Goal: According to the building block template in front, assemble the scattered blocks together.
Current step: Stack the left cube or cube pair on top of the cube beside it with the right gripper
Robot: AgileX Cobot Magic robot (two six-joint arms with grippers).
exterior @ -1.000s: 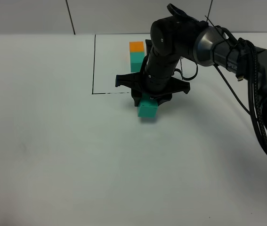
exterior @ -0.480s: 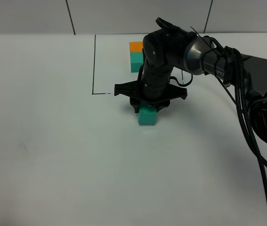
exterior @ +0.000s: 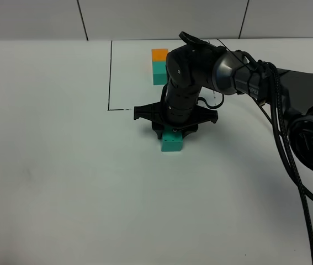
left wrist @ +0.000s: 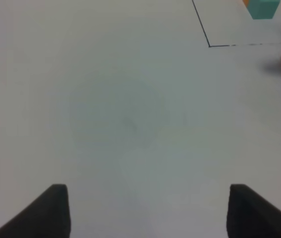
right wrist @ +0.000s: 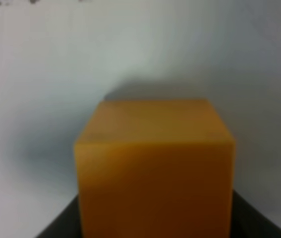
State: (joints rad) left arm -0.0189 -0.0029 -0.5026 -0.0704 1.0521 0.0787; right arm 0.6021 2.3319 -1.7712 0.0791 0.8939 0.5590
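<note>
The right hand (exterior: 174, 130), clenched on the orange block (right wrist: 152, 168), also holds the teal block (exterior: 171, 142) joined to it, near the building block template (exterior: 159, 65) on the white counter (exterior: 62, 182). Doing this well probably means squaring edges before letting go. The left hand (left wrist: 147, 210) hangs released, well apart.

The right arm (exterior: 200, 66) is glossy black with rounded, bulbous joint housings and a grey-silver band at one joint — thin black cables loop alongside it and trail off to the lower right. Its gripper (exterior: 174, 128) has flat black crosspieces spreading sideways. The left gripper's fingers (left wrist: 53, 210) are matte black, blunt-tipped wedges.
</note>
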